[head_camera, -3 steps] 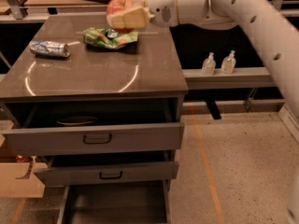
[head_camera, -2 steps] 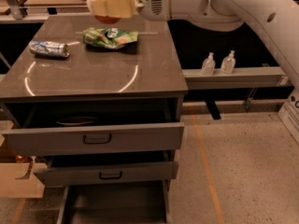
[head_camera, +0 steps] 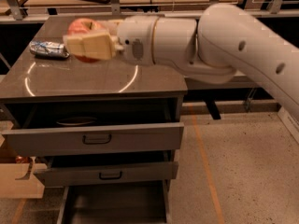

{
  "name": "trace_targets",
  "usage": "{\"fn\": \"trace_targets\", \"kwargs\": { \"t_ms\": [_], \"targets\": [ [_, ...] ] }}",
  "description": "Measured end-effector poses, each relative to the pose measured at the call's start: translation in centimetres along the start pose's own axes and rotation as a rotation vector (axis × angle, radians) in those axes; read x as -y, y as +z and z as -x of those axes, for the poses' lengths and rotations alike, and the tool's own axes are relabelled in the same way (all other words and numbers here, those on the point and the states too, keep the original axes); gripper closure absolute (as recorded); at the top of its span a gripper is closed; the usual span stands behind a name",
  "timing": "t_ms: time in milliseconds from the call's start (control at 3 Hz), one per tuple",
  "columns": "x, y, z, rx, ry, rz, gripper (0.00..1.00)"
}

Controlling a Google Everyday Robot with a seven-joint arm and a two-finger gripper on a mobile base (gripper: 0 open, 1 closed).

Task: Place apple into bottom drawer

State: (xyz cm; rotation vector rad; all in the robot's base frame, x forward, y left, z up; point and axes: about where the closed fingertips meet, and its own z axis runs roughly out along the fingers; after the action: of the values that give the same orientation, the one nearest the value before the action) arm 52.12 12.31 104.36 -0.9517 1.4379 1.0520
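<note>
Apple (head_camera: 80,27) is held in the gripper (head_camera: 86,43), seen against the left half of the bench top (head_camera: 93,85), nearer the back edge than the front. It is round, so no long axis can be made out, and its stem dimple is hidden, so I cannot tell which way it points. Red skin shows above and below the near cream finger (head_camera: 91,46), which lies across its front.

At the left edge lies a silver can (head_camera: 49,49), just left of the apple. The gripper is clamped on the apple, and the white arm (head_camera: 233,45) runs off past the right edge.

Below the front edge, two handled drawers (head_camera: 96,139) stand pulled out. Under them the bottom drawer (head_camera: 117,204) is open, its floor bare.

Since 0.7 s ago the gripper has carried the apple from the back edge down and to the left. The wrist now covers the green snack bag.
</note>
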Motion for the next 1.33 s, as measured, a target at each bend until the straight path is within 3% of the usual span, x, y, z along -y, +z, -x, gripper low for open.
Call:
{"fn": "trace_targets", "kwargs": {
  "t_ms": [333,667,1000,1333],
  "targets": [
    [-3.3,-0.4,-7.9,-0.094,0.083,0.036,1.0],
    [-7.1,-0.7,-14.7,-0.187,0.176,0.104,1.0],
    [-8.1,-0.7,-16.6,-0.216,0.194,0.118,1.0],
    [-8.6,0.2,-16.7,-0.208,0.198,0.13,1.0]
  ]
}}
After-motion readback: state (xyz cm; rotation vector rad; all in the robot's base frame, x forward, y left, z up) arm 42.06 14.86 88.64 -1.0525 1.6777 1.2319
